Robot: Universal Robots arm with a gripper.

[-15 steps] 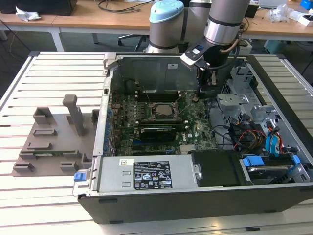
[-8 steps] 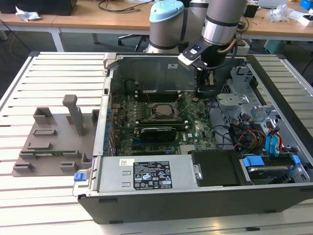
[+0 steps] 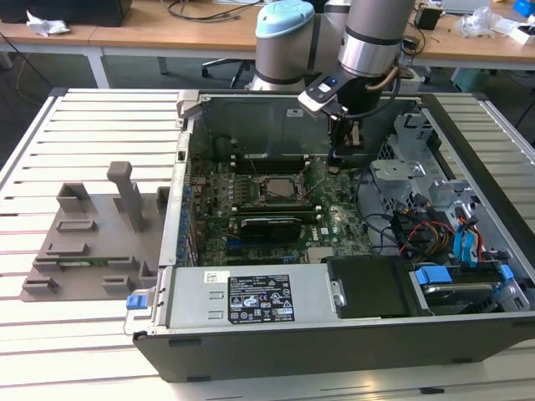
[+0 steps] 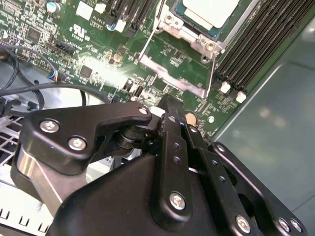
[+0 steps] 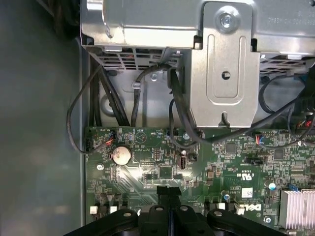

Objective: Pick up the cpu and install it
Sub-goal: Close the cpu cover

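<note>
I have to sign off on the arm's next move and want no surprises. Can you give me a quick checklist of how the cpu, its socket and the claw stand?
1. cpu lying in the socket: ok.
2. cpu seated flat and level: cannot tell.
3. The load plate closed over the cpu: not ok, it stands open.
4. claw empty: ok, shut on nothing.
5. claw clear of the black cables: ok in the first wrist view.
</note>
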